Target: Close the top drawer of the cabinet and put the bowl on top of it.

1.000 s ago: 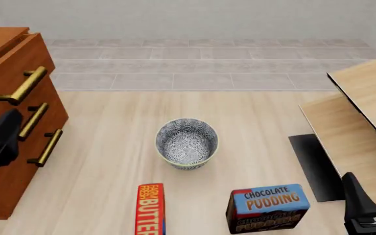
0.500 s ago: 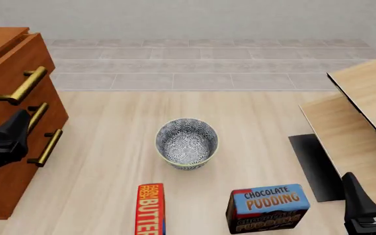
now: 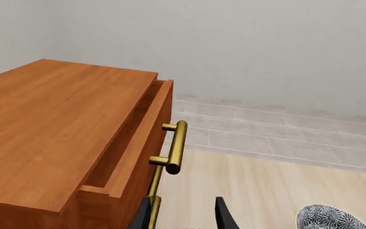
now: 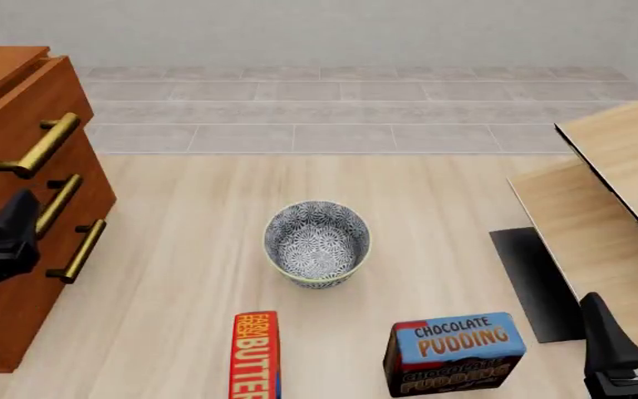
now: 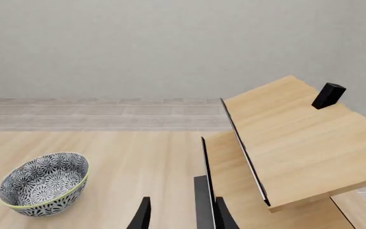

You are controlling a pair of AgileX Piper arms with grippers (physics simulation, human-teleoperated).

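Note:
The reddish-brown cabinet stands at the left. Its top drawer is pulled out a little, with a gap behind the front and the brass handle sticking out. My left gripper hovers in front of the lower drawers, below that handle; it is open and empty, seen also in the left wrist view. The patterned bowl sits upright on the table's middle, clear of both arms, and shows in the wrist views. My right gripper is open and empty at the near right.
A butter box and a chocolate pudding box lie near the front edge, in front of the bowl. Pale wooden boards with a dark mat fill the right side. A small black block sits on the upper board.
My left gripper drifted slightly right, then back left toward the cabinet front. Drawer, bowl and right arm have not moved.

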